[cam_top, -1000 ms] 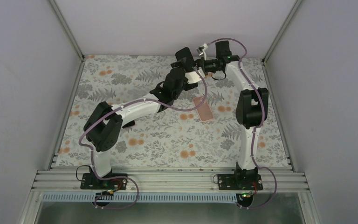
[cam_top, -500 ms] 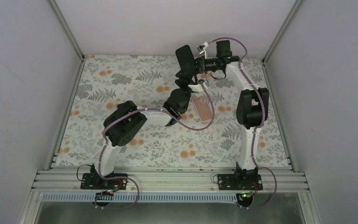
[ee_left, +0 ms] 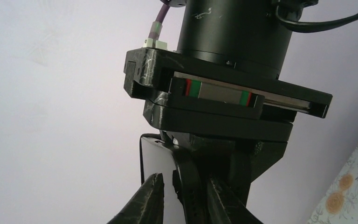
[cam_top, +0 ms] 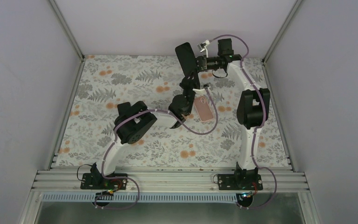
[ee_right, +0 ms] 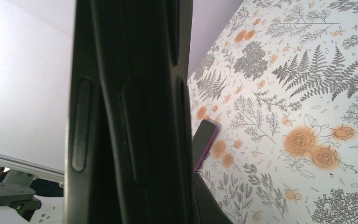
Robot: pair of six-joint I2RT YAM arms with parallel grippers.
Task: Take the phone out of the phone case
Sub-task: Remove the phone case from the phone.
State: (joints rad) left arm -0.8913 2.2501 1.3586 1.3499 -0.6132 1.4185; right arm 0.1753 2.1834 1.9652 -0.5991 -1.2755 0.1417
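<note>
Phone (cam_top: 186, 57) aloft at back of table (cam_top: 121, 84), clamped in my right gripper (cam_top: 196, 62). Pink phone case (cam_top: 204, 111) flat below, apart. Left gripper (ee_left: 184, 182) at phone's lower end, narrow gap, grip unclear. Phone likely stiff, glassy, slippery, breakable: pinch long edges, avoid buttons.

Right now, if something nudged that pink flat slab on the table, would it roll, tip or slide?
Probably slide: the pink flat slab lies flat on the table, with no rounded side to roll on. It looks stiff, as its edges run straight. Being so thin, it may be awkward to lift.
</note>
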